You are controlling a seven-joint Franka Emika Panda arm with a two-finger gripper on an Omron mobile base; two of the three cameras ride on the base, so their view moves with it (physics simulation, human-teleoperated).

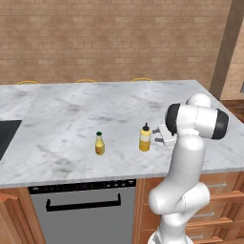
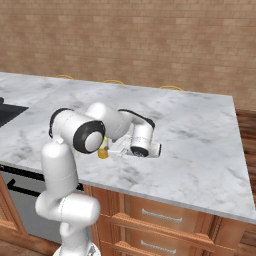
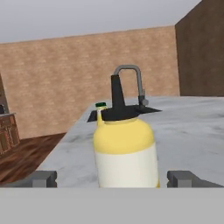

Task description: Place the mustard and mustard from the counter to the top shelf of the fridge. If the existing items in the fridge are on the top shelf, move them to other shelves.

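We saw the two mustard bottles standing upright on the counter [image 1: 71, 119], a white-grey veined marble slab over brown wooden cabinet fronts, well toward its near edge. The slim orange-tinted bottle [image 1: 99, 143], with its dark green cap, stood to the left in the left base view, and the squat yellow bottle [image 1: 145, 137], with its pointed black cap, stood apart from it to the right. We found the gripper [image 1: 158, 135] brought in level with the countertop just beside the squat bottle, on the side away from the slim one. In the hand view the squat yellow bottle [image 3: 125, 151] rose large and centred between the two dark fingertips [image 3: 41, 179], one on either side of it; the claw was spread wide, and a clear gap showed between each tip and the bottle's body, so nothing was gripped. Behind it in that view we made out the green cap and yellow neck of the slim bottle [image 3: 100, 105] peeking past its shoulder, with a grey curved faucet [image 3: 131, 78] farther back. From the right base view, the arm's white links covered most of the squat bottle [image 2: 102, 152], leaving a small yellow patch beside the gripper [image 2: 111, 148]. A brick wall [image 1: 114, 38] stood behind the counter.
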